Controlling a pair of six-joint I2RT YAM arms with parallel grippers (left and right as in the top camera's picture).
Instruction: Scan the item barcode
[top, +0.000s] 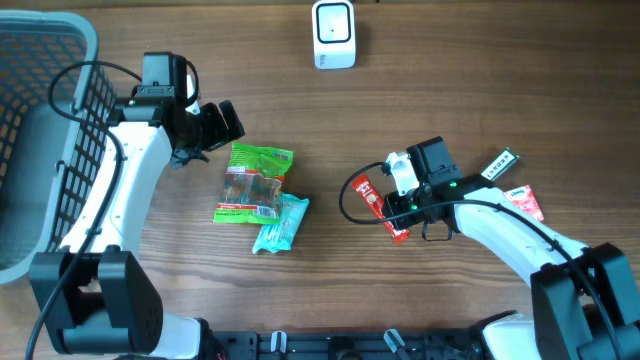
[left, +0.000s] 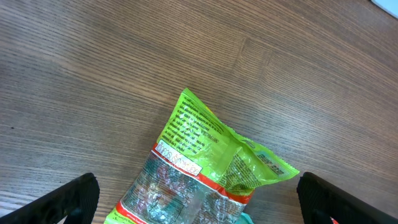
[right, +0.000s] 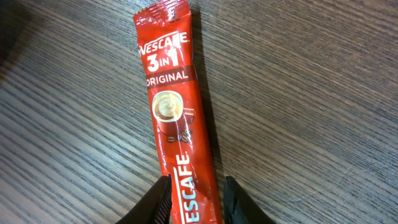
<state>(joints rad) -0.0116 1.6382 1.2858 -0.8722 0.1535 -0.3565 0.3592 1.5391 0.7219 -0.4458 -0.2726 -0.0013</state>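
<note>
Coffee stick (right: 171, 106) lies on the counter (right: 311, 93) inside our narrowly parted right claw (right: 198, 198), not clamped; our left claw (left: 198, 198) gapes wide, holding nothing.

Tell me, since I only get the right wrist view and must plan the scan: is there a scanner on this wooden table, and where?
Observer: Yes, a white rounded scanner box stands at the wooden table's far edge, left of the right gripper, which straddles the red Nescafe stick sachet.
Operator: And the left arm?
Observer: The left gripper hangs open by a green plastic snack bag, holding nothing.
Operator: Anything beside my arm?
Observer: A black-and-white sachet and a small red packet lie on its right.
</note>
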